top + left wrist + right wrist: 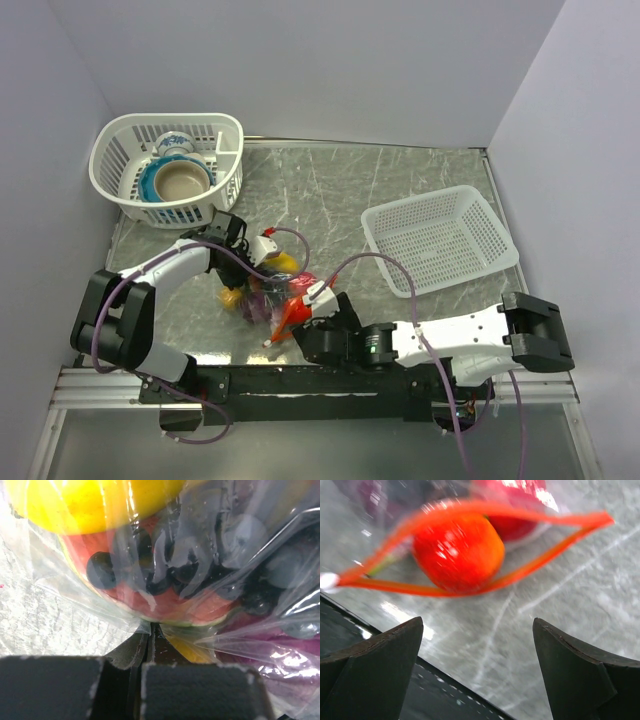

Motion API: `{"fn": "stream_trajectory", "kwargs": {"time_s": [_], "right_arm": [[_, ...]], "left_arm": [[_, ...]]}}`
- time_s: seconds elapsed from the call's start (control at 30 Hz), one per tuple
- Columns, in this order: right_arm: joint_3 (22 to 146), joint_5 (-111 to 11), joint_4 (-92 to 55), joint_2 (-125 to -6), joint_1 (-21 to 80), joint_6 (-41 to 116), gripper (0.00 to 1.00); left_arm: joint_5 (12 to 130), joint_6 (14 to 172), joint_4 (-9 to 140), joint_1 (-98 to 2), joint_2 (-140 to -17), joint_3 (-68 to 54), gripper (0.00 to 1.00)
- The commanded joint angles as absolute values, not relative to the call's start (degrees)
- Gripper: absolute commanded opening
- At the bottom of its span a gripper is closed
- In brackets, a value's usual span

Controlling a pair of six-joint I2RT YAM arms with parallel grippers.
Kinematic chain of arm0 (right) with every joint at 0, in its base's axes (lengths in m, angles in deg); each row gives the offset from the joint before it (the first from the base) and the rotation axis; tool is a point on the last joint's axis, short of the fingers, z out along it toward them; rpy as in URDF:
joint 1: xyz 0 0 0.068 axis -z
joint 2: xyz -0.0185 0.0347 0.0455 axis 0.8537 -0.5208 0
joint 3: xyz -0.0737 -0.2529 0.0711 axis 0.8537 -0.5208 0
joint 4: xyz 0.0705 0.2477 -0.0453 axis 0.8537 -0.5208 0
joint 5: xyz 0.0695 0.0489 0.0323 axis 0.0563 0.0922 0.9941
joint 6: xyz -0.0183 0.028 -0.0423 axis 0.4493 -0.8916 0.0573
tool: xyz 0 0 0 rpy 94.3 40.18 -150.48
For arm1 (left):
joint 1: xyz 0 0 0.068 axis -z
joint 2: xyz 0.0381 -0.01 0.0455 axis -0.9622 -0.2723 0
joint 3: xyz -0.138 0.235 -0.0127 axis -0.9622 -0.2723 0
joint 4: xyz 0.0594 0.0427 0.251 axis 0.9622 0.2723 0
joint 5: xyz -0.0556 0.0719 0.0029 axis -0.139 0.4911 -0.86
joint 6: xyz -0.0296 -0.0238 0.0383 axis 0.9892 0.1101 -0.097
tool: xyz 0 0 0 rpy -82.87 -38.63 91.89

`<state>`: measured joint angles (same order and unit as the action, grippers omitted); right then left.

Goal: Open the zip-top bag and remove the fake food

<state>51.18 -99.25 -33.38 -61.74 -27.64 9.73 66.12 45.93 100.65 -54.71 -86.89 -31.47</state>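
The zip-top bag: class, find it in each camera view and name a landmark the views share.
Top external: zip-top bag lower centre-left.
Left wrist: fills most of the frame.
Right wrist: upper half, mouth open.
Shared landmark: grey marbled table top.

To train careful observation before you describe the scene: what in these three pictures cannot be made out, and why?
1. Top view: the left gripper and right gripper cover much of the zip-top bag; its mouth is still visible there.
2. Left wrist view: glare and creases blur the dark grapes; the yellow fruit is cut by the top edge.
3. Right wrist view: motion blur; the bag's rear runs off the top edge.
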Motion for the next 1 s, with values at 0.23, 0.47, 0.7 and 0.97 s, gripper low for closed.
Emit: {"fn": "stream_trajectory", "kwargs": {"time_s": [0.23, 0.47, 0.7, 0.97], "right_arm": [[54.5, -94.8, -21.7, -65.6, -22.6, 17.8, 0.99], [54.1, -86.6, -15.0, -70.0, -17.6, 19.1, 1.0], [58.0, -83.5, -13.2, -75.5, -15.9, 20.5, 0.95], [53.6, -82.5, -16.3, -68.4, -15.8, 18.4, 0.39]], "left_arm": [[66.9, 45.2, 99.9, -54.0, -86.3, -31.6, 0.01], [65.7, 45.4, 100.9, -53.8, -85.2, -31.6, 0.01], [63.8, 46.7, 102.0, -52.9, -84.1, -31.2, 0.01], [69.5, 46.3, 100.1, -52.9, -84.1, -33.9, 0.01]]}}
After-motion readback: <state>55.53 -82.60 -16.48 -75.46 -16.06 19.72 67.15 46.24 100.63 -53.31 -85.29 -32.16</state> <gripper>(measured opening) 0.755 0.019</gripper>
